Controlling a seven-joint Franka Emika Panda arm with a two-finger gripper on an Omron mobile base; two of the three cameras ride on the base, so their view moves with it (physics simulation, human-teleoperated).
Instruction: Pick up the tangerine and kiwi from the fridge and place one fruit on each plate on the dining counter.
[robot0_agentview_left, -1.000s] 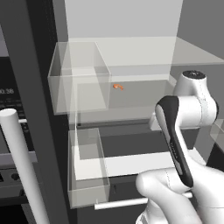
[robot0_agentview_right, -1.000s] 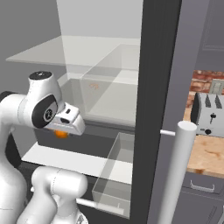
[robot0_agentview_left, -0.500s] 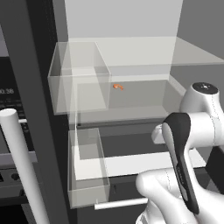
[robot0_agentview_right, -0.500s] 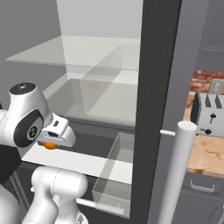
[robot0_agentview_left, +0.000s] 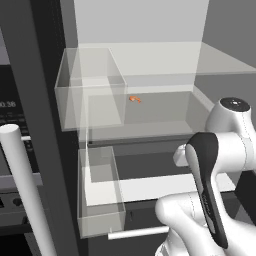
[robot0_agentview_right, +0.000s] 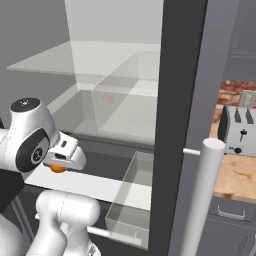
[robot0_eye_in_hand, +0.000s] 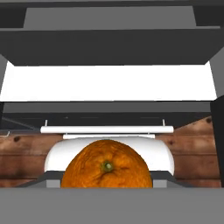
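The tangerine (robot0_eye_in_hand: 107, 168), round and bright orange with its green stem dimple facing the camera, sits low and centre in the hand view, held in my gripper (robot0_eye_in_hand: 107, 177). From the right base view the tangerine (robot0_agentview_right: 57, 168) peeks out under the white hand, with the gripper (robot0_agentview_right: 60, 166) shut on it, in front of the open fridge (robot0_agentview_right: 115, 75) at lower-shelf height. The fridge (robot0_agentview_left: 150, 60) shows its white interior, glass shelves and clear bins. The kiwi, both plates and the dining counter are out of view.
A small orange-red item (robot0_agentview_left: 134, 99) lies on the middle shelf behind a clear bin (robot0_agentview_left: 90, 90). A lower bin (robot0_agentview_left: 100, 200) juts out. The pale fridge handle (robot0_agentview_right: 200, 200) stands at right, with a toaster (robot0_agentview_right: 240, 132) on a wood counter (robot0_agentview_right: 240, 180) beyond.
The hand has dipped slightly near the lower shelf level and drawn back out of the fridge, carrying the tangerine with it.
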